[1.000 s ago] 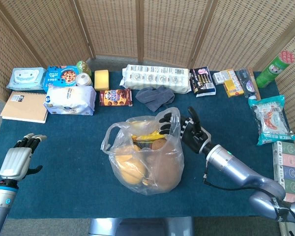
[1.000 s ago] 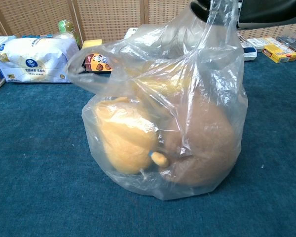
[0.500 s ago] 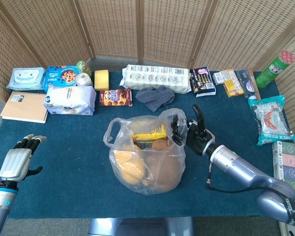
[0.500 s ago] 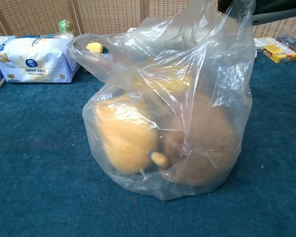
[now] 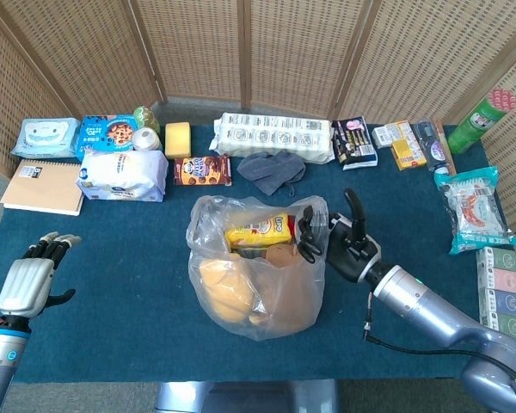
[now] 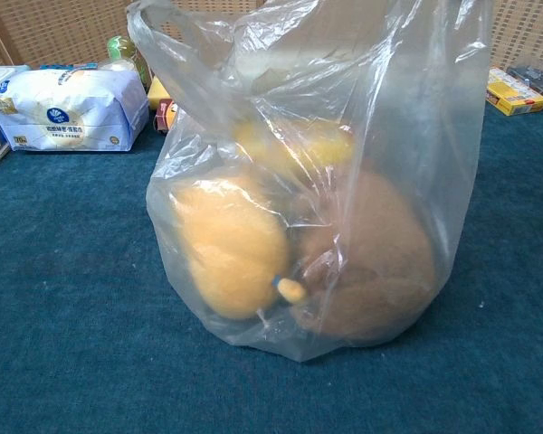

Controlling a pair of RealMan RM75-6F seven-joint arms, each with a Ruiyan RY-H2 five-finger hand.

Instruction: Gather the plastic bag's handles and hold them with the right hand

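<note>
The clear plastic bag [image 5: 256, 284] stands mid-table, holding yellow buns, a brown round loaf and a yellow snack pack [image 5: 258, 231]. My right hand [image 5: 337, 246] is at the bag's right side and grips the right handle [image 5: 309, 225], pulling it upward; one finger sticks up. The left handle [image 5: 201, 217] hangs free on the bag's far-left rim and shows as a loose loop [image 6: 159, 20] in the chest view. The bag [image 6: 308, 208] fills that view, and neither hand shows there. My left hand [image 5: 27, 280] hovers open, far left near the front edge.
Along the back lie a white tissue pack [image 5: 122, 175], a cookie pack [image 5: 202, 169], a grey cloth [image 5: 270, 168], a long white packet [image 5: 275, 136], a notebook [image 5: 39, 187] and boxes. A snack packet [image 5: 476, 209] lies at the right edge.
My right hand has drawn the right handle up and slightly rightward. The bag now stands taller, its left handle has risen, and the hand has left the chest view.
</note>
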